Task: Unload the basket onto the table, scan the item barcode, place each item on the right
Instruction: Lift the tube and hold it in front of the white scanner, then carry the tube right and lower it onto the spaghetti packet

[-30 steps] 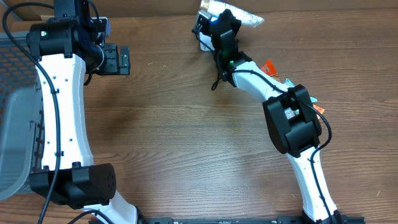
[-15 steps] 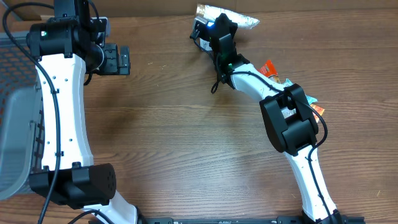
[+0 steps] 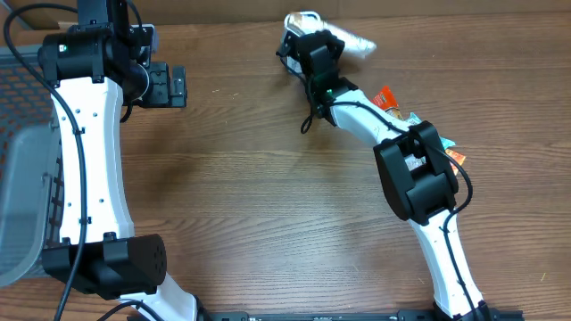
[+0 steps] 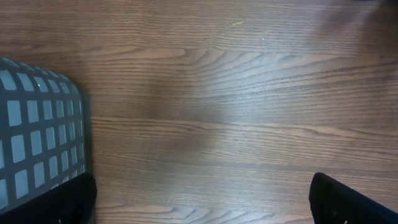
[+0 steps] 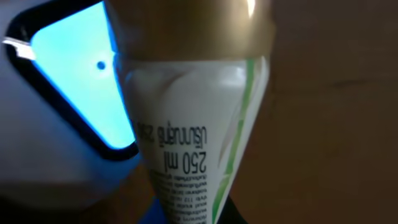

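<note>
We see the right gripper (image 3: 314, 49) clamped on the tube (image 5: 199, 143) at the tabletop's (image 3: 268, 178) far edge, beside the lit scanner window (image 5: 74, 81). Risk: barcode faces away (only volume text shows), so no read. Left gripper (image 3: 168, 85) is wide open, holding nothing.

We read this as a mock shop checkout bench — wood table (image 3: 268, 178), wire basket (image 4: 37, 124), lit barcode scanner (image 5: 68, 74).
</note>
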Available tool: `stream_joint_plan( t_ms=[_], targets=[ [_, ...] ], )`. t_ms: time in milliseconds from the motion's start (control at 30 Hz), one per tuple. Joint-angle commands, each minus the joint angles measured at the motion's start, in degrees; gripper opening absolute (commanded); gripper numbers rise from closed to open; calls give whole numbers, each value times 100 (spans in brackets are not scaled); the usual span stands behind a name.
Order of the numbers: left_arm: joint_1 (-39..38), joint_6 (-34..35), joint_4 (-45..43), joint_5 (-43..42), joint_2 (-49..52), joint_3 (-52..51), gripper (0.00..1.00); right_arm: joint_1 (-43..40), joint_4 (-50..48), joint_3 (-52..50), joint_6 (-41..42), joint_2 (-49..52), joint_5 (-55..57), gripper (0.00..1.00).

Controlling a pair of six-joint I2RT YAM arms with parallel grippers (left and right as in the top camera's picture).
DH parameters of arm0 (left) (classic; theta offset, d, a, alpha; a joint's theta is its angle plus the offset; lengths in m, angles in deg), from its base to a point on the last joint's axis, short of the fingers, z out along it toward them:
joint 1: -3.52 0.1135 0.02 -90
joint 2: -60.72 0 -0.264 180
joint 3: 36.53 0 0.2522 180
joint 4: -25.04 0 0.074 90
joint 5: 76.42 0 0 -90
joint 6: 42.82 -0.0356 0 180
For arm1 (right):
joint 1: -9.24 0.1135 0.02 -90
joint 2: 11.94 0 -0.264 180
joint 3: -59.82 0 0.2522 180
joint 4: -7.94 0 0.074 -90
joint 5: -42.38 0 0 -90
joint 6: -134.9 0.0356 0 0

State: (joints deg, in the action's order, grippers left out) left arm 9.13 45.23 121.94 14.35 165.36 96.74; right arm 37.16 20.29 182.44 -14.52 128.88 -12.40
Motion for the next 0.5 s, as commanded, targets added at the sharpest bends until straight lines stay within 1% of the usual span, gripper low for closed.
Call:
stream_joint_plan(
  t_ms=[0, 67, 133, 200, 300, 367, 467],
  targets=[
    [-37, -105, 0, 28, 70, 11, 100, 50, 584, 262, 986, -1255, 260, 4],
    [-37, -105, 0, 28, 70, 11, 100, 74, 1567, 262, 1786, -1742, 210, 4],
    [-37, -105, 0, 28, 70, 11, 100, 72, 2610, 264, 2594, -2190, -120, 4],
    [-37, -105, 0, 28, 70, 11, 99, 72, 3807, 264, 3294, -2669, -892, 4],
    [-37, -105, 0, 28, 70, 11, 100, -13, 5322, 264, 4092, -3241, -2465, 6],
    [-37, -105, 0, 28, 70, 11, 100, -74, 6140, 264, 4492, -3480, -3501, 9],
    [-37, -105, 0, 28, 70, 11, 100, -144, 7197, 264, 4892, -3560, -4623, 11]
  ],
)
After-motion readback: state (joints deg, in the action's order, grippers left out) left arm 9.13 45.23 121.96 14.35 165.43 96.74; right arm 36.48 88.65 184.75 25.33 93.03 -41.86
